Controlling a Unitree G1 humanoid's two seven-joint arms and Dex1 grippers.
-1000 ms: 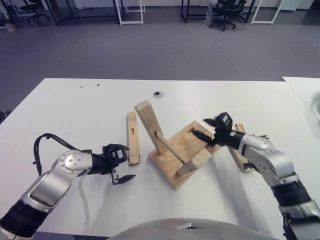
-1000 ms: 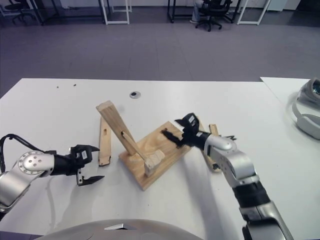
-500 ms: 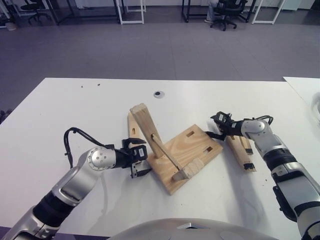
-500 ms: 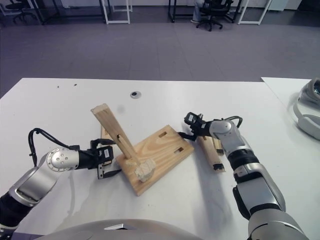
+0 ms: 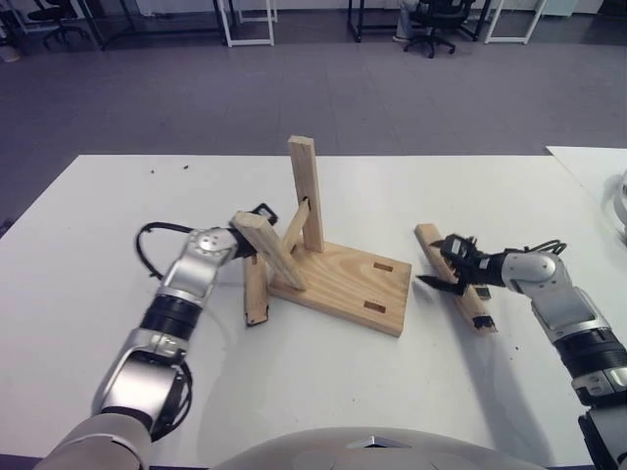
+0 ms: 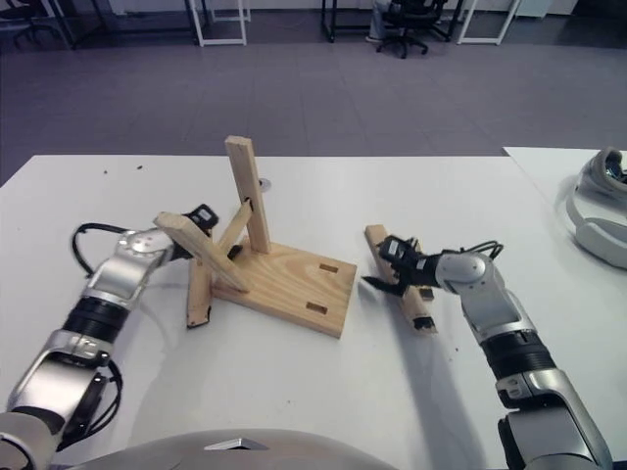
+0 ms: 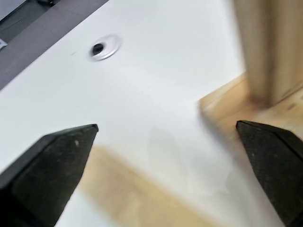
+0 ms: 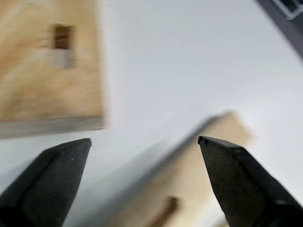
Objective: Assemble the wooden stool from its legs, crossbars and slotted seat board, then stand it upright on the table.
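Seat board (image 5: 343,284) lies flat on the table (image 5: 88,225) at centre frame, with two vacant slots (image 5: 383,266) on its right half. On its left half one upright leg (image 5: 306,191) stands in the board. A tilted leg (image 5: 266,250) leans away to the left of it, and a crossbar (image 5: 294,227) joins the two. One loose leg (image 5: 255,292) lies on the table just left of the board, under the tilted one. Another loose leg lies right of the board, pointing toward lower right. My left gripper (image 5: 259,213) sits behind the tilted leg at left of centre; the wrist camera shows its jaws spread wide with nothing between them. My right gripper (image 5: 438,278) is low over the right-hand leg, jaws likewise apart and empty, straddling it with the board's edge just beyond. Handling judgement: parts look like bare softwood, stiff and fairly light, with a dry grain that should not slip in the pads. A long leg gripped at its end would lever and twist, so I would take it across the narrow faces near mid-length, clear of its mortise. The tilted leg looks seated; the crossbar joint is probably loose and could drop out if nudged. Remaining: fit the other legs, flip the stool.
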